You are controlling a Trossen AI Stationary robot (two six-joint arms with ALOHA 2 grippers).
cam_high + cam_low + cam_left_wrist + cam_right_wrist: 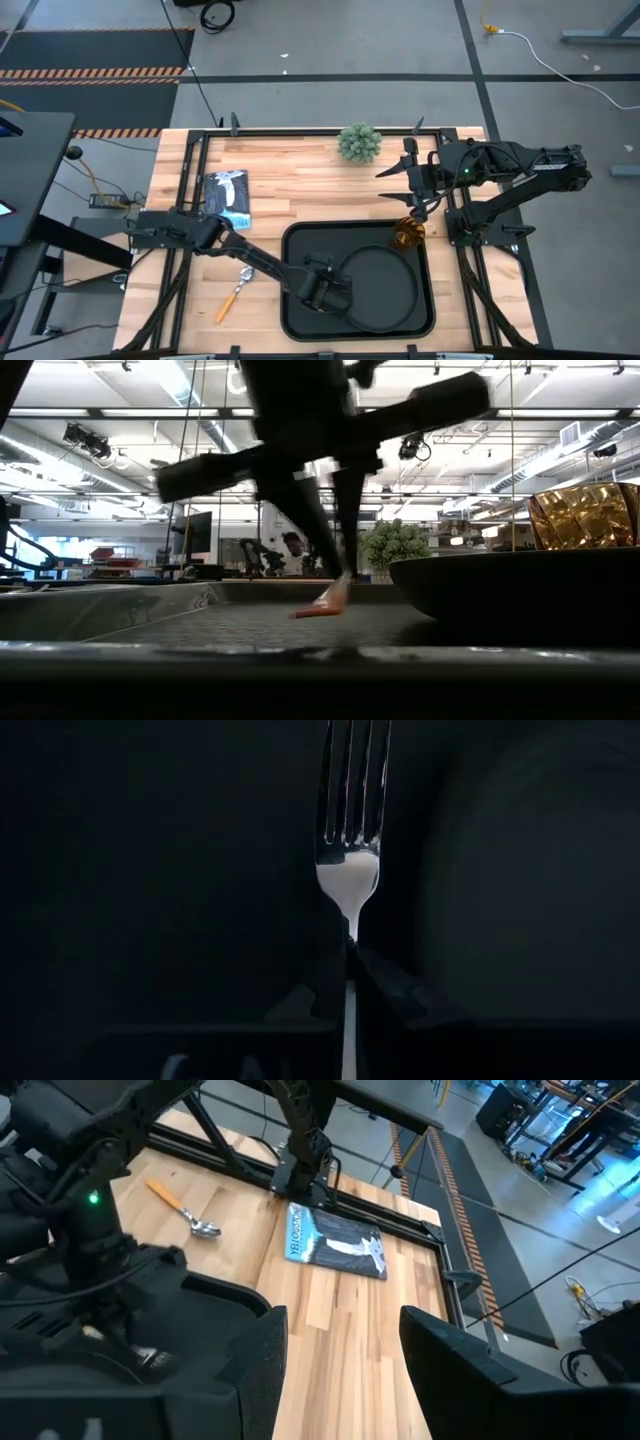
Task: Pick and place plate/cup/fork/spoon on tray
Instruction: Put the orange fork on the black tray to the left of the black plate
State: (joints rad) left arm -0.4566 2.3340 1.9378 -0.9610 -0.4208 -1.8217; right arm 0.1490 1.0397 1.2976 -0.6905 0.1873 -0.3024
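The black tray (300,240) lies at the table's near middle. The round black plate (385,290) rests in its right half, and the amber cup (408,235) stands in its far right corner. My left gripper (325,293) is low over the tray's left half, just left of the plate, shut on the fork (350,870). The spoon (235,293) lies on the wood left of the tray. My right gripper (405,190) is open and empty above the table, beyond the cup. My left gripper pinches the fork's silver neck (351,925), just behind the base of the tines, between its two fingers. The fingers come down from above and lie along the fork, with the tines reaching past the fingertips. In the low view the orange handle (322,607) slants down to about the tray floor.
A small green plant (359,142) stands at the far edge. A blue and white packet (228,198) lies at the far left. Black frame rails (190,170) run along the table's sides. The low view shows the plate (500,585) with the cup (585,515) behind it.
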